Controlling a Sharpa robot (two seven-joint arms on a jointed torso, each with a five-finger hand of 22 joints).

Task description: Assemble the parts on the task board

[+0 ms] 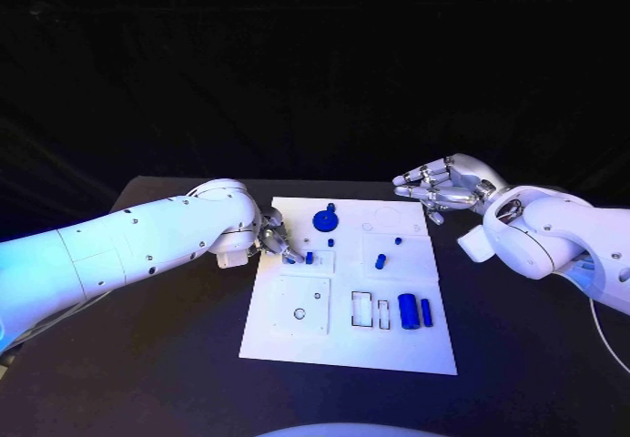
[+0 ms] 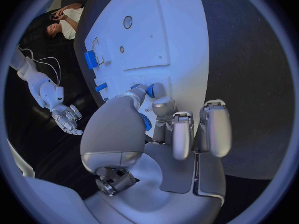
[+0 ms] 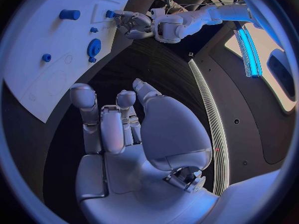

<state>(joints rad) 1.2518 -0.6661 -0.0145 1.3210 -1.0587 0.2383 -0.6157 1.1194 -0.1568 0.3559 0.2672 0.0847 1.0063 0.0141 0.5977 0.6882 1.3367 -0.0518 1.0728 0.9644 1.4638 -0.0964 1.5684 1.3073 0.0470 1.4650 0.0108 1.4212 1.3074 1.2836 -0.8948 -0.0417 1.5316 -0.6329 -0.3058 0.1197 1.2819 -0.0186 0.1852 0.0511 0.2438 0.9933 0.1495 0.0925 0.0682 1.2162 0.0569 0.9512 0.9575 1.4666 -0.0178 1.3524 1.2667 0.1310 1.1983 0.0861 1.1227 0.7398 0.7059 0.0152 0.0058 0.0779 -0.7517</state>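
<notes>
Left hand at the board's left edge above a small blue part; right hand off the board, holding nothing.

The white rectangular task board lies mid-table on the black table, with bare tabletop on its left, right and near sides. The left hand reaches over the board's left edge, fingertips open above a small blue peg that stands on the board. The right hand hovers above the table just off the far right corner, fingers loosely curled and apart. A blue gear sits far-centre; two blue cylinders lie near the right edge.
</notes>
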